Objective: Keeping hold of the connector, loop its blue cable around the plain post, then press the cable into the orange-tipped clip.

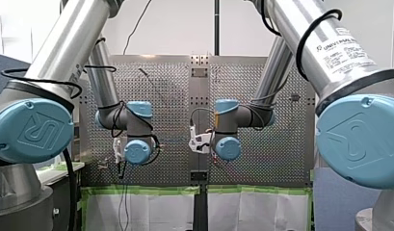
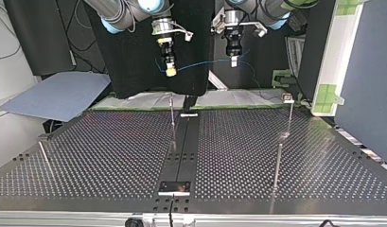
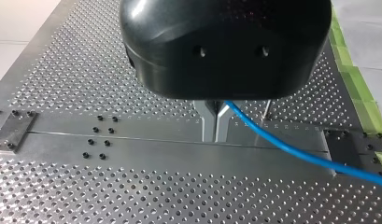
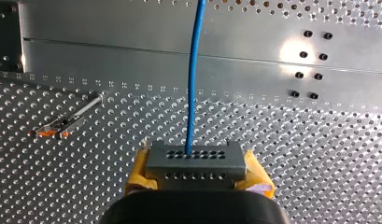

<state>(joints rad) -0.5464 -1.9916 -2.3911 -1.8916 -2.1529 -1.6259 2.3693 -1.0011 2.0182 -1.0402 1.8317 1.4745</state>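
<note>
In the right wrist view, my right gripper (image 4: 196,175) is shut on a grey connector (image 4: 196,158), held between its yellow pads (image 4: 138,175). The blue cable (image 4: 194,70) runs straight out of the connector, over the table. Off to one side of that gripper stands the orange-tipped clip (image 4: 61,125). In the left wrist view, my left gripper (image 3: 215,136) has its metal fingers (image 3: 207,122) shut on the blue cable (image 3: 291,149), with a thin post (image 3: 268,107) just behind them. In the top view both grippers hang high above the far edge, the cable (image 2: 200,65) stretched between them.
The perforated table (image 2: 110,161) has a smooth centre strip (image 2: 184,146). In the top view a thin post (image 2: 172,118) rises near that strip, a taller one (image 2: 277,163) at the right and a post with a small head (image 2: 288,99) behind it. A short pin (image 2: 44,156) leans at the left.
</note>
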